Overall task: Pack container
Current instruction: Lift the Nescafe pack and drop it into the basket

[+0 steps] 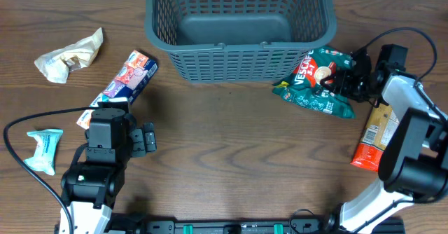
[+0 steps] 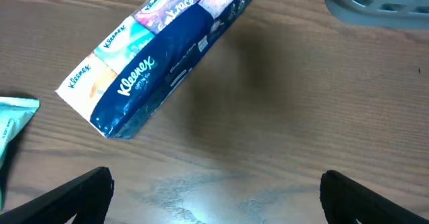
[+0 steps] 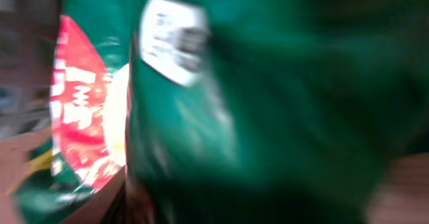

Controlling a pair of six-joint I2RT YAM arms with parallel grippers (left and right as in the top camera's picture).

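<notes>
The dark grey lattice basket [image 1: 238, 62] stands at the back centre, and its corner shows in the left wrist view [image 2: 382, 3]. A green coffee bag [image 1: 308, 87] lies against its right front corner. My right gripper [image 1: 341, 81] is at the bag's right edge and is still closing on it. The bag fills the blurred right wrist view [image 3: 281, 103] and hides the fingers. My left gripper [image 1: 148, 139] is open and empty over bare table [image 2: 214, 197], just in front of a blue Kleenex pack [image 1: 129, 76] [image 2: 154, 63].
A crumpled beige packet [image 1: 70, 55] lies at the far left. A teal packet [image 1: 43, 150] lies at the left front [image 2: 10, 117]. An orange packet [image 1: 371, 139] lies under the right arm. Cables loop at both sides.
</notes>
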